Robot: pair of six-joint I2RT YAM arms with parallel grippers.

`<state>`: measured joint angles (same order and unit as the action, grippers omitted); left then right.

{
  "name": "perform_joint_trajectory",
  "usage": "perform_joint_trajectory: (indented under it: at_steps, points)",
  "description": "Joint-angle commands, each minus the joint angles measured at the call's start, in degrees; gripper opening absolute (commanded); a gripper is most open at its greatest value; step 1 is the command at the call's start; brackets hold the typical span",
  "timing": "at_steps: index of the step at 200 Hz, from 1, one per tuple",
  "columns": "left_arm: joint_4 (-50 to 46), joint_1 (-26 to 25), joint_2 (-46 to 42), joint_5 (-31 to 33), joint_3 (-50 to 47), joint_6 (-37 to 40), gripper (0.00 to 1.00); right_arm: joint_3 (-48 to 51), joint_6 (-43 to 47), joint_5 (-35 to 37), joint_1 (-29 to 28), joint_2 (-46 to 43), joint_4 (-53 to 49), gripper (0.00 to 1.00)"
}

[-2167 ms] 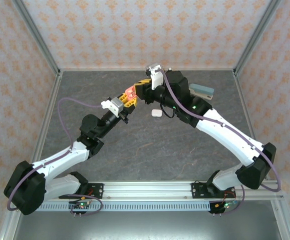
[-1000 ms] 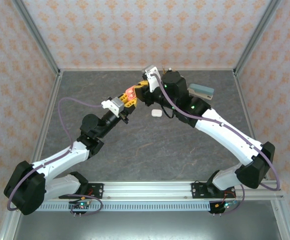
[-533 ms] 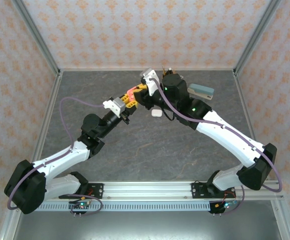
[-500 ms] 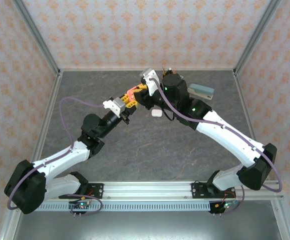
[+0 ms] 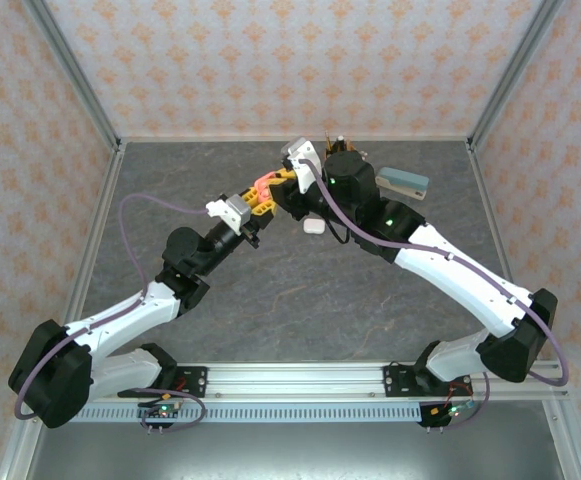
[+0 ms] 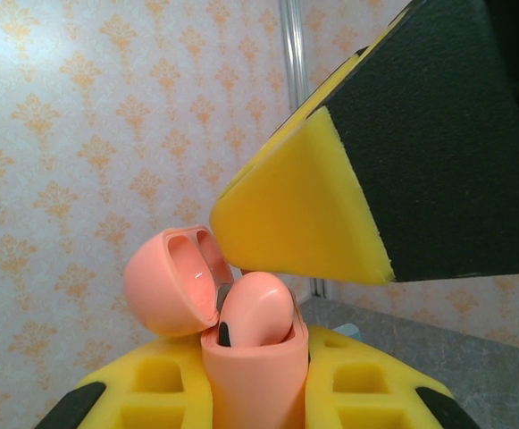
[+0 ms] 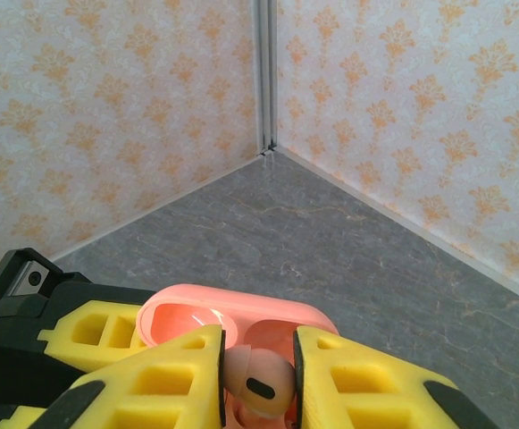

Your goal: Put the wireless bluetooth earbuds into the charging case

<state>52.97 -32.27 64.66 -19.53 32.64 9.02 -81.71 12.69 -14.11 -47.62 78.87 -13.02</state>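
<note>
Mid-air, right claw (image 5: 288,183) tilted, earbud (image 7: 252,377) at pink case (image 6: 165,281).

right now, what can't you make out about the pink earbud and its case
Top external: inside of the pink case, too small and covered by the right fingers.
Left wrist: the case's second socket, behind the pink earbud.
Right wrist: the earbud's lower end, down between the fingers at the bottom edge; seating depth unclear.
</note>
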Motion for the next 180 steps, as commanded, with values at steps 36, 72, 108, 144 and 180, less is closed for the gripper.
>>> perform_joint_trajectory:
  at_steps: [36, 72, 108, 144, 180]
  points:
    - [2.93, -0.18, -0.44, -0.25, 2.07, 0.39, 0.0, -0.31, -0.2, 3.74, -0.59, -1.75, 1.15, 0.23]
    - [2.93, -0.23, -0.57, -0.29, 1.9, 0.46, 0.0, -0.57, 0.2, 4.52, -0.59, -1.97, 1.35, 0.23]
    - [2.93, -0.21, -0.48, -0.39, 1.81, 0.48, 0.0, -0.67, 0.63, 5.12, -0.55, -2.01, 1.41, 0.22]
    - [2.93, -0.24, -0.75, -0.34, 1.82, 0.57, 0.0, -1.02, 1.19, 4.29, -0.55, -1.35, 0.56, 0.22]
    - [2.93, -0.23, -0.82, -0.35, 1.99, 0.65, 0.0, -0.85, 1.97, 2.74, -0.55, -1.01, -0.67, 0.22]
